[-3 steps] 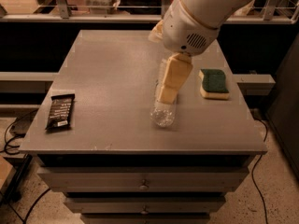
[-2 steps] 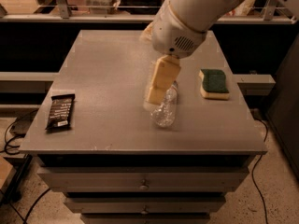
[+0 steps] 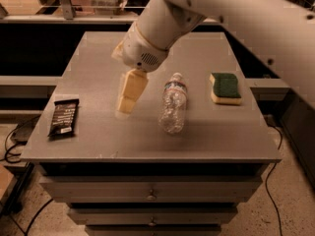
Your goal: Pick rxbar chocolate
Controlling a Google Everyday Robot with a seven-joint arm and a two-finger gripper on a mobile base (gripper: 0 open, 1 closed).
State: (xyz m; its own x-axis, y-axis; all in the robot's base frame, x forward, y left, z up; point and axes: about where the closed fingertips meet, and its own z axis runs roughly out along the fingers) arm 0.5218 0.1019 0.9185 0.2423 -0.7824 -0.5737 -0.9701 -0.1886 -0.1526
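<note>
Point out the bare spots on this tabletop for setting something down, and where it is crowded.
Bare: the table's far left corner, behind the rxbar chocolate; the front strip before the bottle; the front right corner before the sponge. Crowded: the middle, where the gripper hangs just left of the bottle, between it and the rxbar chocolate.

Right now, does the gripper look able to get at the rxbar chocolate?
Probably yes. The gripper hangs above the table between the rxbar chocolate and the lying bottle. Only bare tabletop separates it from the bar, and nothing lies on or against the bar.
</note>
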